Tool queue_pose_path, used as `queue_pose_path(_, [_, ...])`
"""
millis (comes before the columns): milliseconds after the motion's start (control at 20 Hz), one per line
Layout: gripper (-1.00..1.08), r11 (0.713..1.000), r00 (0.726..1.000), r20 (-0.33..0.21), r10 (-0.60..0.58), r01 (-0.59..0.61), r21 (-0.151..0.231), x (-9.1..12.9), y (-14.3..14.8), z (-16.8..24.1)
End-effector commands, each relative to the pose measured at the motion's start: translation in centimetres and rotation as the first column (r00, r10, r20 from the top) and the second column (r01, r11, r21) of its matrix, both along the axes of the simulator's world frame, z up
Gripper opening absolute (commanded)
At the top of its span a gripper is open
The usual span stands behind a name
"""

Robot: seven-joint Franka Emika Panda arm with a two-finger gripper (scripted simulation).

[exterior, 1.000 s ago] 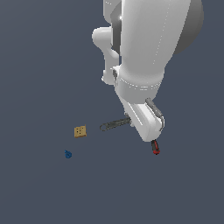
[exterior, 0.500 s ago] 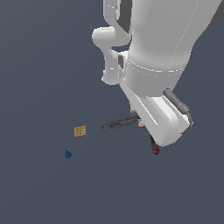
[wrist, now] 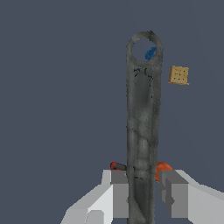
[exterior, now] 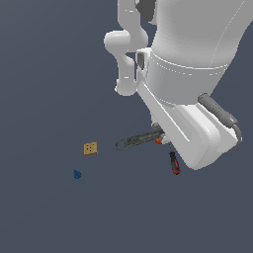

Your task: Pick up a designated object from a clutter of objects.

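Observation:
The wrench (wrist: 141, 127), slim and dark grey with a ring end, runs straight out from my gripper (wrist: 142, 186). The gripper's two grey fingers (wrist: 119, 183) are shut on the wrench's shaft. In the exterior view the wrench (exterior: 138, 140) sticks out toward that view's left from under the white arm, which hides the hand. An orange ball (wrist: 162, 169) and the red tip of the screwdriver (wrist: 114, 166) peek out behind the fingers. The tiny blue piece (wrist: 150, 53) shows through the wrench's ring.
The tan block with holes (exterior: 90, 148) and the blue piece (exterior: 76, 174) lie on the dark floor at the exterior view's left. The red-and-black screwdriver (exterior: 174, 163) lies just below the arm (exterior: 188, 133), with the orange ball (exterior: 158, 141) beside the wrench.
The arm's lower link has swung toward the exterior view's right and looms larger. The wrench stays at the hand with more of its length showing. The block and blue piece have not moved.

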State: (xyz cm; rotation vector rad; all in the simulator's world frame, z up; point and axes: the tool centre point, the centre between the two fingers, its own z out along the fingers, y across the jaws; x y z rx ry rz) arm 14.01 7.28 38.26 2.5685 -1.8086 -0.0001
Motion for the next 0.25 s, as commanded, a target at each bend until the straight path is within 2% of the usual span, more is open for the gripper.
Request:
queue_pose_path(0, [-1.00, 1.000, 1.000, 0.000, 0.000, 0.000, 0.000, 0.17, 0.05, 0.25])
queue_pose_path(200, [-1.00, 1.000, 1.000, 0.000, 0.000, 0.000, 0.000, 0.25, 0.07, 0.33])
